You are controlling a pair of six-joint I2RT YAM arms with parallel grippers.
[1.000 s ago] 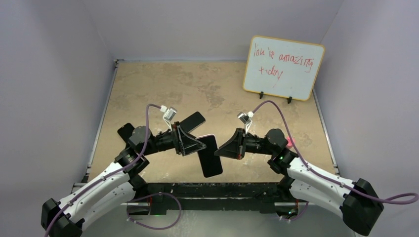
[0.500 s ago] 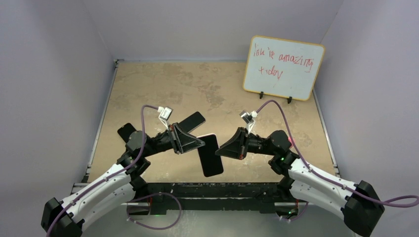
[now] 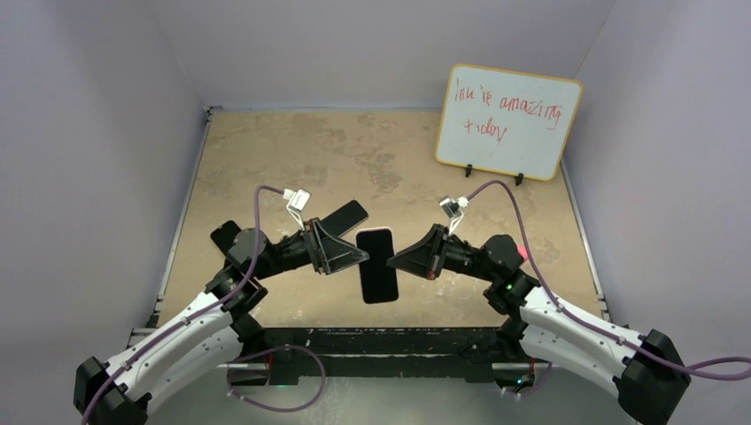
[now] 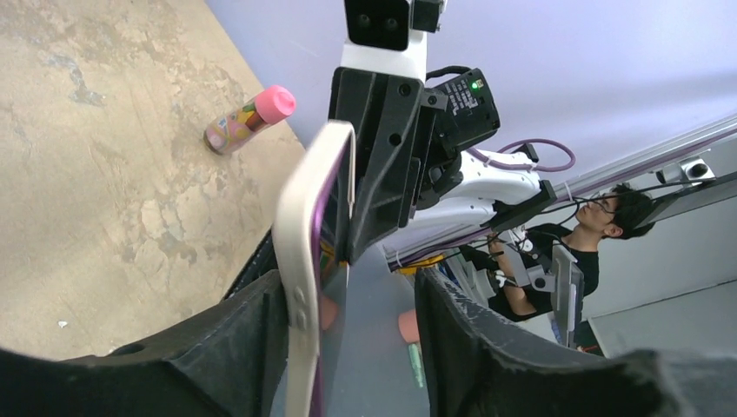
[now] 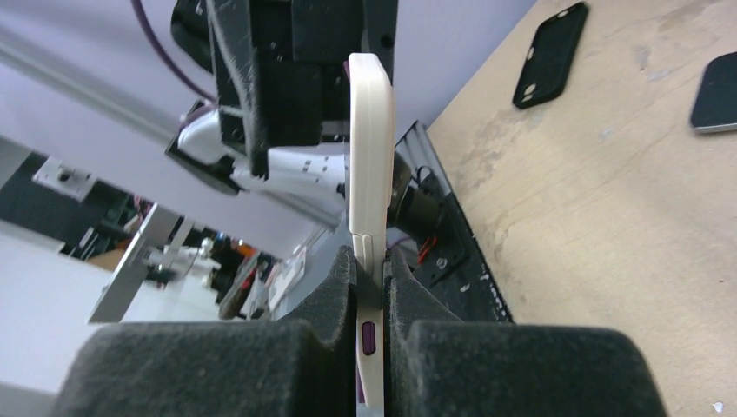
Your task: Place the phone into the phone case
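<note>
A purple phone in a cream case [image 3: 376, 266] hangs in the air between both grippers, its dark screen facing the top camera. My right gripper [image 3: 398, 263] is shut on its edge; the right wrist view shows the cream rim [image 5: 369, 156] clamped between the pads [image 5: 372, 304]. My left gripper [image 3: 350, 258] is open. In the left wrist view the cased phone [image 4: 300, 261] lies against one finger [image 4: 252, 339], and the other finger [image 4: 469, 347] stands well apart. A black phone case [image 5: 549, 54] and a dark phone [image 5: 717, 91] lie on the table behind.
The black case [image 3: 226, 235] and the dark phone [image 3: 341, 217] lie by the left arm. A small bottle with a pink cap [image 4: 248, 122] lies beside the right arm. A whiteboard [image 3: 507, 121] stands at the back right. The table's front edge is just below the grippers.
The held phone has turned from slanted to nearly straight and now sits a little higher. The right gripper has shifted up with it. The left gripper no longer overlaps its corner.
</note>
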